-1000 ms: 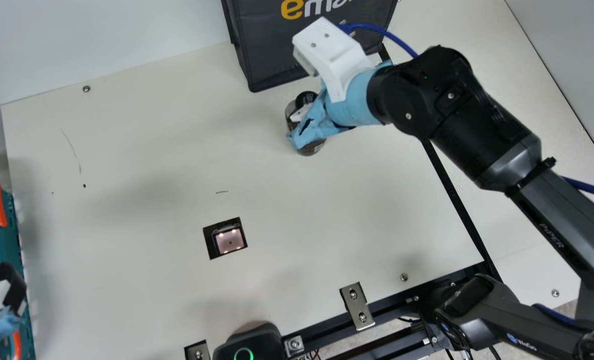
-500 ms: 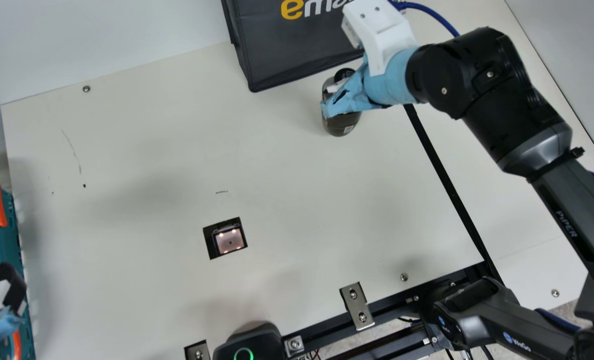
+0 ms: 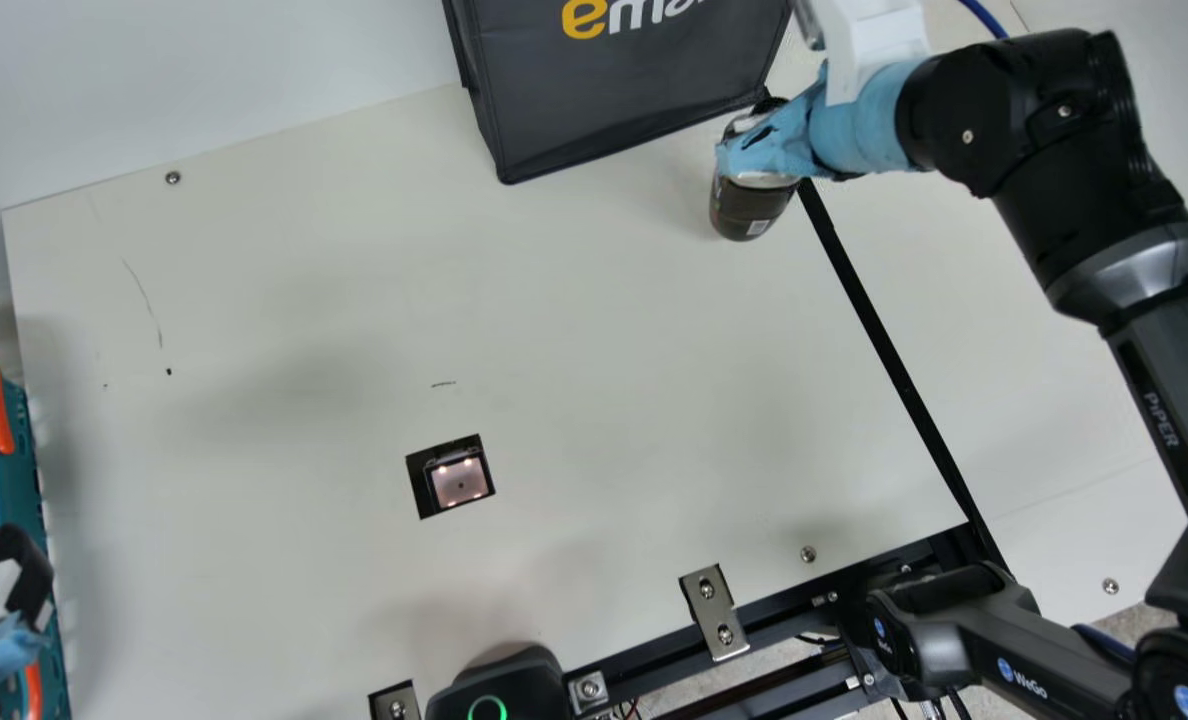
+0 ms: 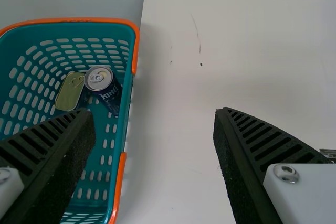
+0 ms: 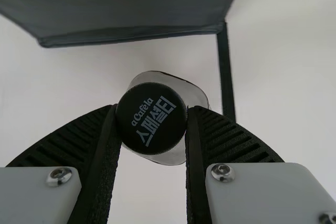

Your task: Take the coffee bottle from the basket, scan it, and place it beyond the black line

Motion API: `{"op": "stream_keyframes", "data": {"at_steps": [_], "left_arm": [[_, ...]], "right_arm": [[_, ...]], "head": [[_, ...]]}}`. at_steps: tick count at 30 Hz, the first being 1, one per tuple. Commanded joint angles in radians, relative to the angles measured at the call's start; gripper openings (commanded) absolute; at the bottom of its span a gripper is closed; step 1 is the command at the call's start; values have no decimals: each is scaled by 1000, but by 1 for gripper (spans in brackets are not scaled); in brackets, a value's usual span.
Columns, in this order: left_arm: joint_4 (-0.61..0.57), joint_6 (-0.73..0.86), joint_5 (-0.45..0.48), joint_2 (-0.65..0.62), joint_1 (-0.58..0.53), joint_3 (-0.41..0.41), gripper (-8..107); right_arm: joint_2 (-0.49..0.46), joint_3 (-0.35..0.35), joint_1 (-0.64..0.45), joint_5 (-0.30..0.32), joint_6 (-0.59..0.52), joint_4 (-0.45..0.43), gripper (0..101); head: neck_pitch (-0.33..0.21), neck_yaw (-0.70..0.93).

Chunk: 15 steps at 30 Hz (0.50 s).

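One ribbed black right gripper (image 5: 151, 116) clamps that brown, black-capped bottle (image 3: 749, 208), best lowered upright wholly past the thin black line (image 3: 892, 362).

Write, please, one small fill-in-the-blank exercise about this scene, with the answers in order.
The right claw holds the coffee bottle, whose cap is coloured ____.
The left claw is not closed but ____.
The teal basket has handles coloured ____.

Missing words: black; open; orange.
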Motion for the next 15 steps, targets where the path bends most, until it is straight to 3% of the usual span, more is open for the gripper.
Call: {"op": "stream_keyframes", "data": {"at_steps": [1,15], "left_arm": [[0,0,0,0,0,0,90],[0,0,0,0,0,0,90]], "right_arm": [[1,3,-34,-1,-5,2,0],[6,18,-233,-26,-16,8,0]], "head": [[-17,-2],[-17,-2]]}}
